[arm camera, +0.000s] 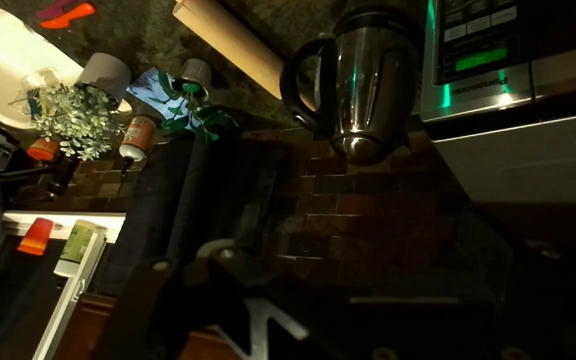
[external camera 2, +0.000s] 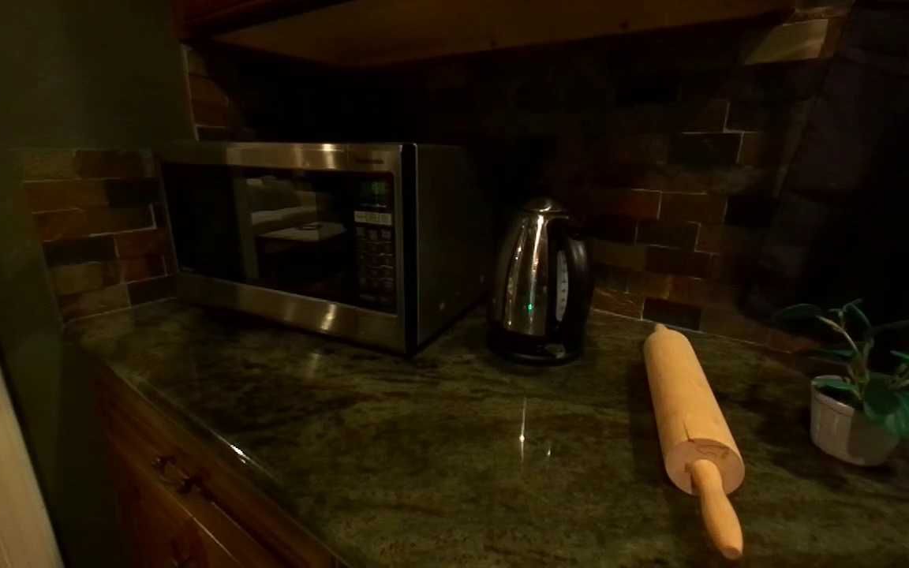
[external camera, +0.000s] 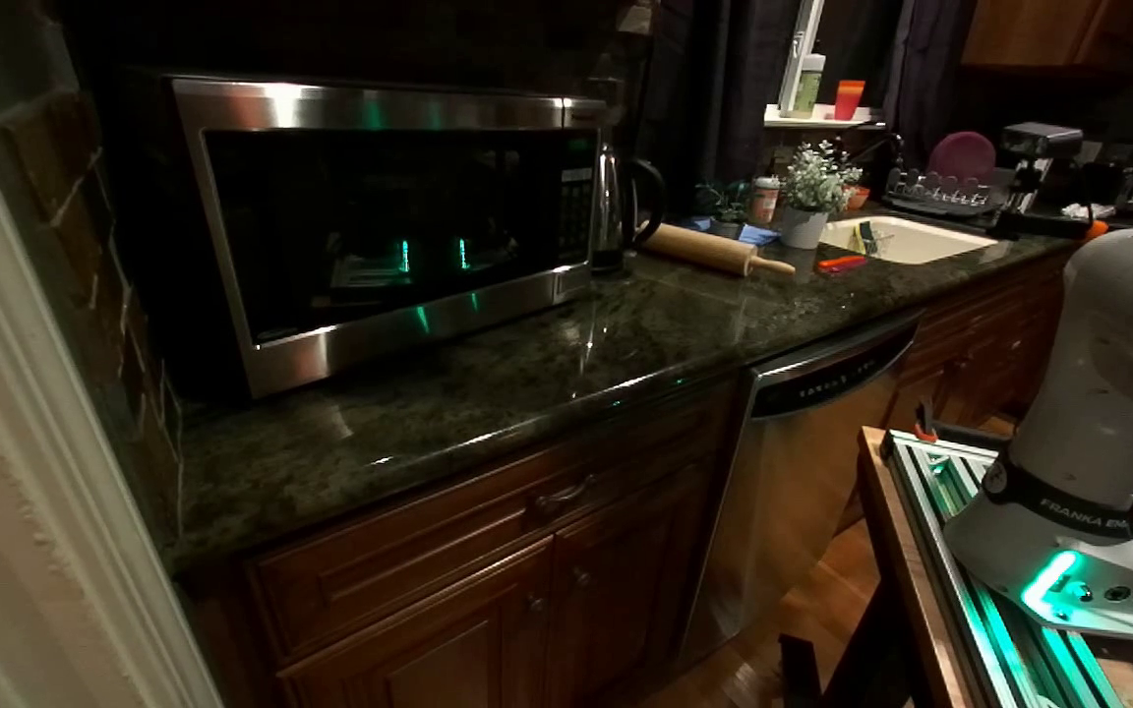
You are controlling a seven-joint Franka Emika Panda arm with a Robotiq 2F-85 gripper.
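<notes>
My gripper (arm camera: pixel 368 230) shows dark and blurred along the bottom of the wrist view, which stands upside down. Its fingers look spread wide, with the brick wall visible between them and nothing held. A steel kettle with a black handle (arm camera: pixel 363 80) stands nearby; it also shows in both exterior views (external camera: pixel 606 206) (external camera 2: pixel 529 276). The steel microwave (arm camera: pixel 523 165) is beside the kettle and shows in both exterior views (external camera: pixel 291 369) (external camera 2: pixel 443 237). A wooden rolling pin (external camera 2: pixel 687 394) lies on the counter at the kettle's other side. The gripper is out of view in both exterior views.
The dark stone counter (external camera 2: pixel 454 457) carries a small green plant (external camera 2: pixel 884 386) and a silvery plant (external camera: pixel 815 177). Orange scissors-like handles (external camera: pixel 840 264) lie near the sink (external camera: pixel 970 246). A dish rack (external camera: pixel 940 197) stands beyond. The arm's base (external camera: pixel 1068 570) sits on a cart facing the dishwasher (external camera: pixel 803 472).
</notes>
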